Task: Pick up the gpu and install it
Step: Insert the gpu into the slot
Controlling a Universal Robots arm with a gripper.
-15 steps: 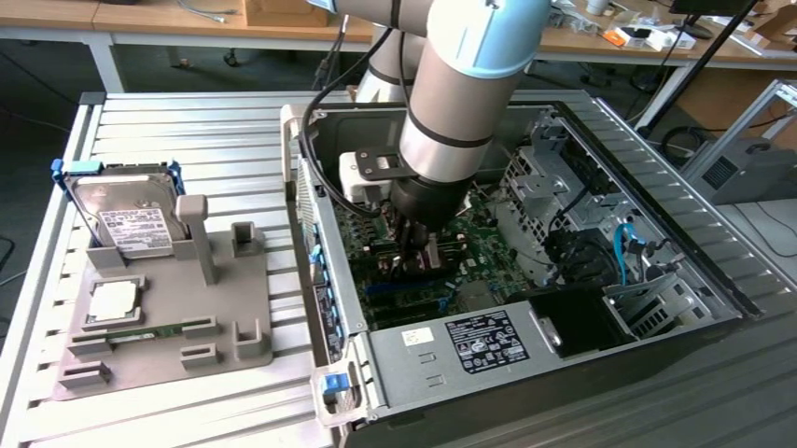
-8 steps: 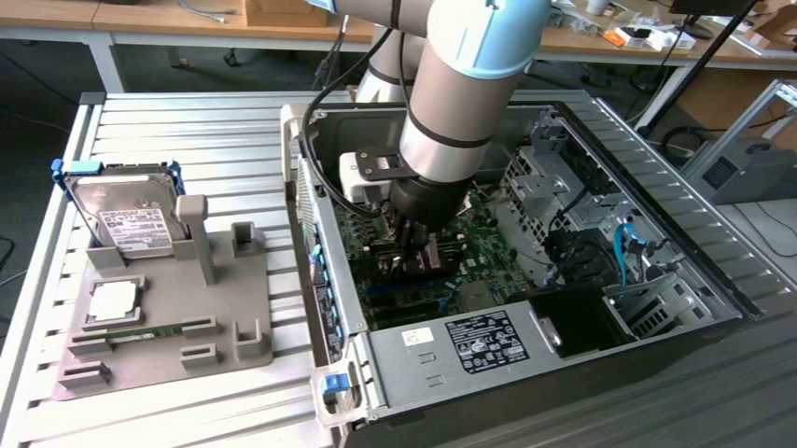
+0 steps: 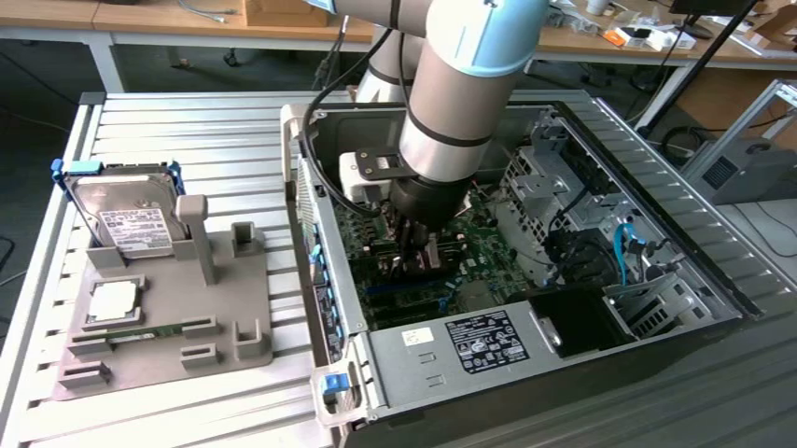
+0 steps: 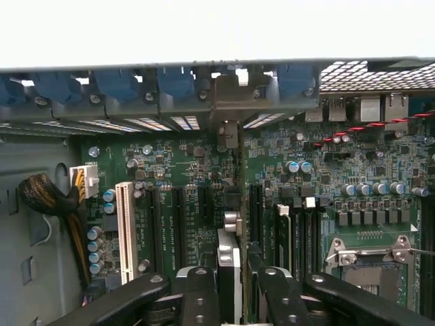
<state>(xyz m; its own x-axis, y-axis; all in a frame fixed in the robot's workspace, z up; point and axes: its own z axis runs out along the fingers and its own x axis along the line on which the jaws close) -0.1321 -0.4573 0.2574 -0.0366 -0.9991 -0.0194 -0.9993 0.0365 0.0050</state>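
Exterior view: the grey-and-blue robot arm [image 3: 461,93] is seen down inside the open black computer case [image 3: 697,289] on the slatted silver metal surface [image 3: 187,121], with the black hand [image 3: 417,250] low over the green motherboard [image 3: 480,247]. A silver hard drive with white label [image 3: 125,219] is stood on a grey plastic fixture [image 3: 237,308], well apart. Wrist view: the hand [image 4: 234,282] is pinched on the thin dark gpu card [image 4: 229,258], held edge-on among the black expansion slots [image 4: 178,217], its silver bracket end [image 4: 231,95] at the case's rear wall. Seating cannot be told.

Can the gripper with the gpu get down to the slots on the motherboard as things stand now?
Probably yes. The case is open, the gripper holds the gpu edge-on just over the motherboard slots, and nothing lies between them.
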